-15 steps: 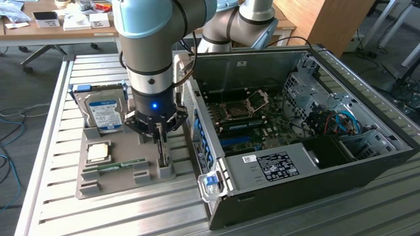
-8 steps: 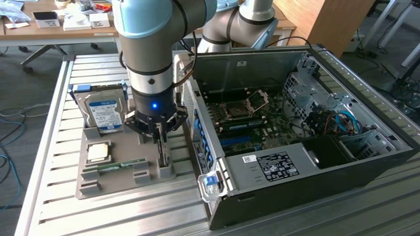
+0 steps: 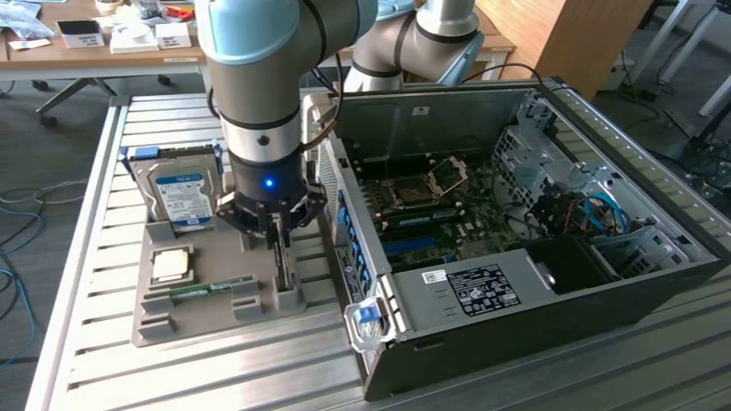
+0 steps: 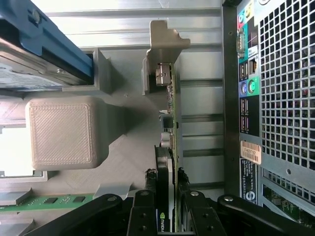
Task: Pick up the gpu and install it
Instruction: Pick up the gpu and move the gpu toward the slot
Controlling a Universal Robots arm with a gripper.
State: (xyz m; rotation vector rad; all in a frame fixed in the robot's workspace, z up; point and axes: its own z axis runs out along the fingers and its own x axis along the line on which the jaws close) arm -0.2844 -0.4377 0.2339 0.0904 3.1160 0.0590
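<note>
Black two-fingered gripper (image 4: 166,189): jaws fairly narrow, one finger on each face of the card. It seems clamped on it, though contact on the fan side is shadowed.

Gpu (image 4: 171,123), a thin green circuit card with black fan and silver metal end bracket: stands on edge in a slot of the tray, not yet lifted, bracket seated in a notched grey post.

Flat grey printed plastic tray (image 3: 205,318): lies on the slatted metal table, at the exterior view's left of the case.

Open black and silver computer case (image 3: 549,325): lies on its side just beside the tray, motherboard exposed.

Silver hard drive with blue-white label (image 3: 183,193): stands at the tray's far end.

Narrow green RAM strip (image 3: 211,288): lies in the tray's near part.

Handling note (judgement): raise the card straight up out of the slot, upright and square. A tilt could jam the bracket in its post or swing the card into the nearby case wall.
</note>
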